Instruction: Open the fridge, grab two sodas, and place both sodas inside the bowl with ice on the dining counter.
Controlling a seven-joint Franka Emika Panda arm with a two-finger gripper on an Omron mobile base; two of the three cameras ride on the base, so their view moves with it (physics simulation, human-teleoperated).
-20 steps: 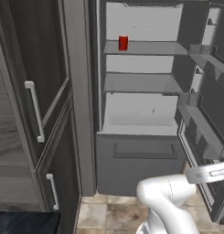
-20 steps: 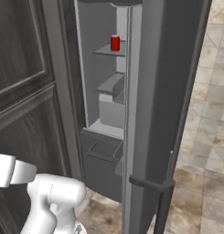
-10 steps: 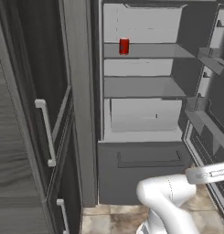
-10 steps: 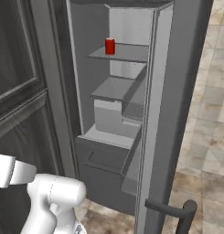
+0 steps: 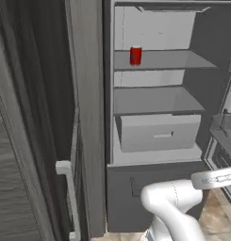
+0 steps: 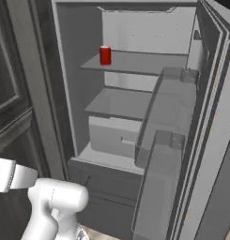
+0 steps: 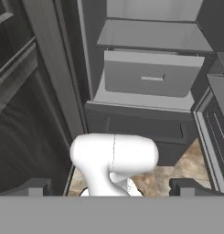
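Gripper (image 7: 109,187) fingers stand wide apart, holding nothing; in the hand view its 2 dark tips (image 7: 33,186) rise at the bottom corners, pointing toward the lower part of the open fridge (image 5: 157,155). Inside that pale interior, 1 red can (image 5: 135,55) stands upright near the left front of the upper shelf (image 5: 169,60), well apart from the gripper. From the right base view the same can (image 6: 105,55) sits at the shelf's left end, close to the inner side wall. Below it lies a second grey shelf (image 5: 154,100), and under that a drawer (image 5: 159,132) with a small handle, closed. The fridge door (image 6: 182,154) is swung out to the right, its bins (image 6: 168,108) facing the interior. To the left of the fridge stand dark wood-grain cabinet panels (image 5: 22,141) with a pale bar handle (image 5: 70,197). Tan stone floor (image 7: 186,169) shows by the fridge's foot.
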